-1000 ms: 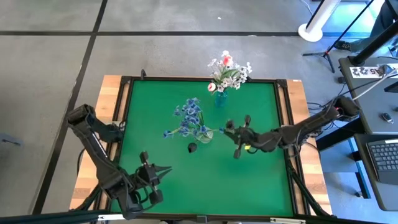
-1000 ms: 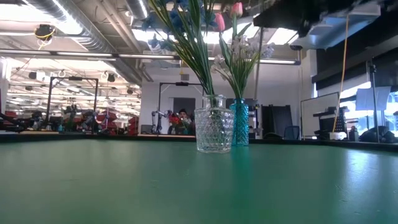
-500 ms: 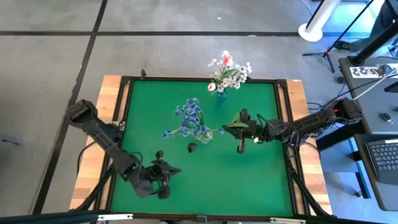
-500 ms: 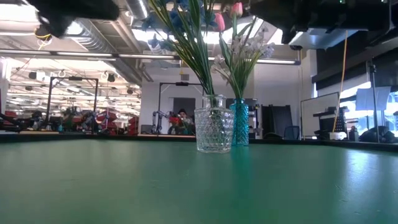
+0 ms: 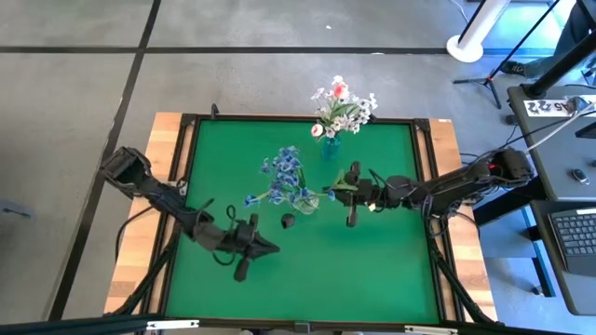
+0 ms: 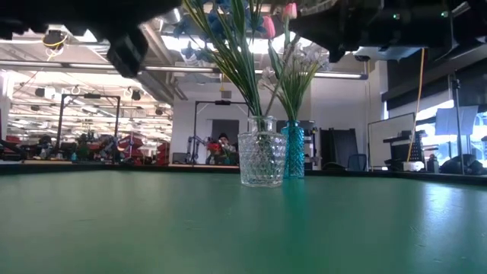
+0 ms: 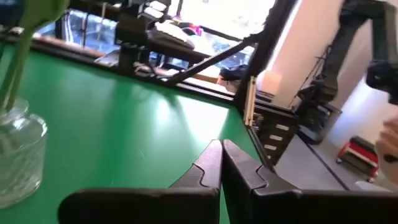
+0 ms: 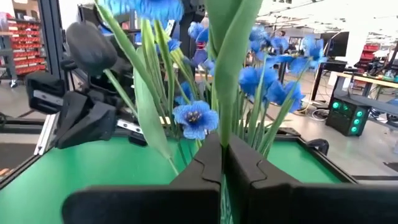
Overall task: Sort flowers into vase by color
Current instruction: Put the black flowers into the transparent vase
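Note:
A clear glass vase [image 5: 304,199] [image 6: 261,160] near the table's middle holds sprays of blue flowers [image 5: 284,170] [image 8: 194,118]. A near-black tulip [image 5: 288,221] [image 8: 91,46] leans out of it toward the near edge. Behind it, a teal vase [image 5: 331,147] [image 6: 294,160] holds white sprays and pink tulips [image 5: 342,107]. My right gripper [image 5: 332,192] [image 8: 222,148] is level at the clear vase's right side, shut on a green stalk or leaf. My left gripper [image 5: 272,247] [image 7: 222,148] is shut and holds nothing, over the mat nearer than the clear vase and to its left. My right gripper pinches a broad green stalk or leaf [image 8: 229,93] between its two fingertips. It comes in level from the table's right. The green piece rises upright from the fingers among the blue flowers. Which flower it belongs to, I cannot tell.
The green mat [image 5: 372,261] lies in a black frame [image 5: 424,177] on a wooden table. Open mat stretches along the near and right sides. Past the right edge are a desk with a laptop [image 5: 573,237] and a tripod [image 5: 494,65].
My left arm has swung out from the near left corner toward the table's middle. It has sunk lower and its gripper has tipped level. My right hand has turned and edged toward the clear vase, still shut. The vases and the dark tulip have stayed put.

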Controlling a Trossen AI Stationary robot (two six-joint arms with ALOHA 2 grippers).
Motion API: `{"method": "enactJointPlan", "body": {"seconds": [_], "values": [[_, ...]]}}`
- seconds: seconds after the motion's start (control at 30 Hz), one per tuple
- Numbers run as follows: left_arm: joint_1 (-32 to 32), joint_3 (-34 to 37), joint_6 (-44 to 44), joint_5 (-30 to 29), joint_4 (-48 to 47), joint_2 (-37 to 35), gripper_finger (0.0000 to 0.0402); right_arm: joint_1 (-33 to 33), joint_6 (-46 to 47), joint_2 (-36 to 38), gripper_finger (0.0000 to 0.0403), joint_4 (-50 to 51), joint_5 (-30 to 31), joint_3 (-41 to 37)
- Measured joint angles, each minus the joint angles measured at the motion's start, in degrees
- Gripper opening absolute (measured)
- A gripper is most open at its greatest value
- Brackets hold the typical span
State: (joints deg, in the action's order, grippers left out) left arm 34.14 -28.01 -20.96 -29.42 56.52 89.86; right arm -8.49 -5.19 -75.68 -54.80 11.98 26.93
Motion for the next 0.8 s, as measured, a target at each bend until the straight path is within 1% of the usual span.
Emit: {"method": "enactJointPlan", "body": {"seconds": [0.1,0.27,0.5,0.57,0.67,0.8], "values": [[-0.64,0.44,-2.38,0.04,-0.02,0.0,0.0,0.0,-0.97,-1.41,0.0001,0.83,0.72,0.86],[-0.74,0.44,-2.55,0.18,0.12,0.0,0.0,0.0,-1.16,-3.43,0.0001,2.36,3.88,1.65],[-0.6,0.44,-2.64,0.18,-0.08,0.0,0.0,-0.09,-1.04,-3.54,0.0001,2.97,3.46,2.88],[-0.6,0.44,-2.66,0.18,-0.1,0.0,0.0,-0.1,0.19,-3.54,0.0003,5.02,3.73,3.16],[-0.6,0.44,-2.64,0.18,-0.16,0.02,0.0,-0.11,2.28,-3.54,0.0022,9.24,3.97,3.23],[-0.71,0.44,-2.55,0.18,-0.16,0.02,0.0,-0.11,6.53,-3.54,0.0075,14.94,4.26,3.23]]}}
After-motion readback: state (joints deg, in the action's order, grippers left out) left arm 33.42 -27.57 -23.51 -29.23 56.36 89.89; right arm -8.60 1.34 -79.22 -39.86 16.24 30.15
